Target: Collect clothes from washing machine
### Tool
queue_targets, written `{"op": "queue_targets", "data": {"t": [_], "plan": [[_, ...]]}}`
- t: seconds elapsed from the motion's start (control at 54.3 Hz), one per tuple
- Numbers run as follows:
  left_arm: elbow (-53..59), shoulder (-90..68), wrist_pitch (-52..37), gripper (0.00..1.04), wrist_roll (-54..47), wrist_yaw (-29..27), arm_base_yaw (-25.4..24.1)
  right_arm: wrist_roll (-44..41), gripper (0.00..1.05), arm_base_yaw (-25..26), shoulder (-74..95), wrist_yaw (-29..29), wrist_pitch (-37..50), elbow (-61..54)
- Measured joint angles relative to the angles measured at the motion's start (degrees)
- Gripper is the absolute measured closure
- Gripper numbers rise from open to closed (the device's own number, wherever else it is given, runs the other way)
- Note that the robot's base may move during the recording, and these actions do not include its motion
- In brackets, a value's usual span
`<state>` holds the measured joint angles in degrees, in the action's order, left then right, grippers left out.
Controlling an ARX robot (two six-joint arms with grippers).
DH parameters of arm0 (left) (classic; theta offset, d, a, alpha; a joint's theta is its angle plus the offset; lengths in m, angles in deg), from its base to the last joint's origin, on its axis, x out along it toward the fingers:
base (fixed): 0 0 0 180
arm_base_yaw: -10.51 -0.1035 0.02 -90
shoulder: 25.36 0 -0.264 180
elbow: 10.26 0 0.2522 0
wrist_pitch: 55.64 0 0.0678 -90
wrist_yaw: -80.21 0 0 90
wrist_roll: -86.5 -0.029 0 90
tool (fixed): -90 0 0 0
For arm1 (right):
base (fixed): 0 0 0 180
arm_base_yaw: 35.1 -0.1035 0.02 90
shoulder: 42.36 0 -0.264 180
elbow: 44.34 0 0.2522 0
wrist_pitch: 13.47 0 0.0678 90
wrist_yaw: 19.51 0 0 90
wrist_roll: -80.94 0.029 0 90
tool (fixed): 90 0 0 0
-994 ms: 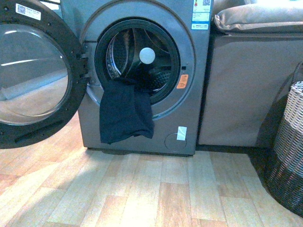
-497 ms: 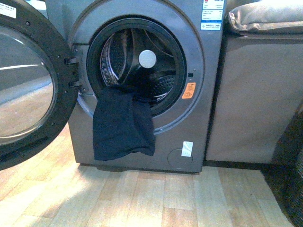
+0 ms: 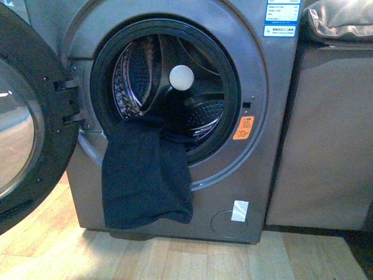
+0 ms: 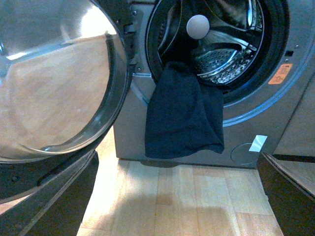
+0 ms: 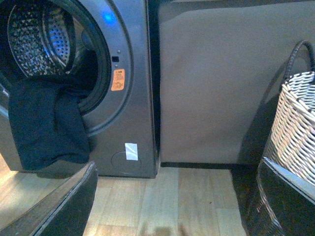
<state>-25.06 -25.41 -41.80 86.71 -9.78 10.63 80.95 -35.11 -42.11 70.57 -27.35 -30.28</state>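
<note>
The dark grey washing machine (image 3: 256,175) fills the front view, its porthole door (image 3: 23,116) swung open to the left. The clothes (image 3: 145,175), one limp dark navy garment, hang out over the lower rim of the drum opening and down the front panel. Neither arm shows in the front view. In the left wrist view my left gripper (image 4: 177,206) is open above the wooden floor, short of the clothes (image 4: 184,115). My right gripper (image 5: 172,206) is open too, facing the machine's right corner (image 5: 133,98), with the clothes (image 5: 47,125) off to one side.
A dark grey cabinet (image 3: 332,134) stands against the machine's right side. A woven basket (image 5: 295,128) sits on the floor beyond it, close to one right finger (image 5: 285,201). The open door (image 4: 59,83) looms beside the left gripper. A white round knob (image 3: 181,77) shows inside the drum.
The front view has closed in on the machine, which now looms larger and sits lower. The basket has dropped out of that view. The clothes hang as before.
</note>
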Motion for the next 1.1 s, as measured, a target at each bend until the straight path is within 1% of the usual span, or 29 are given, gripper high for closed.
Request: {"op": "queue_targets", "data": {"t": [0.681,0.699,0.755,0.773,0.791,0.81,0.847,0.883,0.939,1.012,1.104], "plan": [[0.0,0.0,0.0,0.07,0.0,0.0,0.0,0.0,0.07,0.0,0.0,-0.1,0.0,0.0],[-0.3,-0.9,1.1,0.07,1.4,3.0,-1.0,0.0,0.07,0.0,0.0,-0.1,0.0,0.0],[-2.2,-5.5,5.4,0.07,6.6,15.6,-4.9,0.0,0.07,0.0,0.0,-0.1,0.0,0.0],[-2.4,-6.7,5.4,0.07,7.1,17.4,-5.4,0.0,0.07,0.0,0.0,-0.1,0.0,0.0],[-2.6,-8.9,4.9,0.07,8.9,20.4,-6.1,0.0,0.07,0.0,0.0,-0.2,0.0,0.0],[-2.8,-11.2,4.0,0.07,10.7,22.4,-6.4,0.0,0.07,0.0,0.0,-0.3,0.0,0.0],[-3.3,-14.5,1.9,0.07,11.9,24.3,-6.4,0.0,0.07,0.0,0.0,-0.2,0.0,0.0],[-4.7,-19.5,-2.3,0.07,13.5,24.9,-5.6,0.0,0.07,0.0,0.0,-0.1,0.0,0.0],[-8.8,-29.7,-11.4,0.07,13.8,22.9,-3.3,0.0,0.07,0.0,0.0,-0.1,0.0,0.0],[-14.8,-43.1,-21.0,0.07,13.2,20.0,-0.6,0.0,0.07,0.0,0.0,-0.1,0.0,0.0],[-20.4,-55.3,-27.2,0.07,12.4,18.2,1.6,0.0,0.07,0.0,0.0,-0.1,0.0,0.0]]}}
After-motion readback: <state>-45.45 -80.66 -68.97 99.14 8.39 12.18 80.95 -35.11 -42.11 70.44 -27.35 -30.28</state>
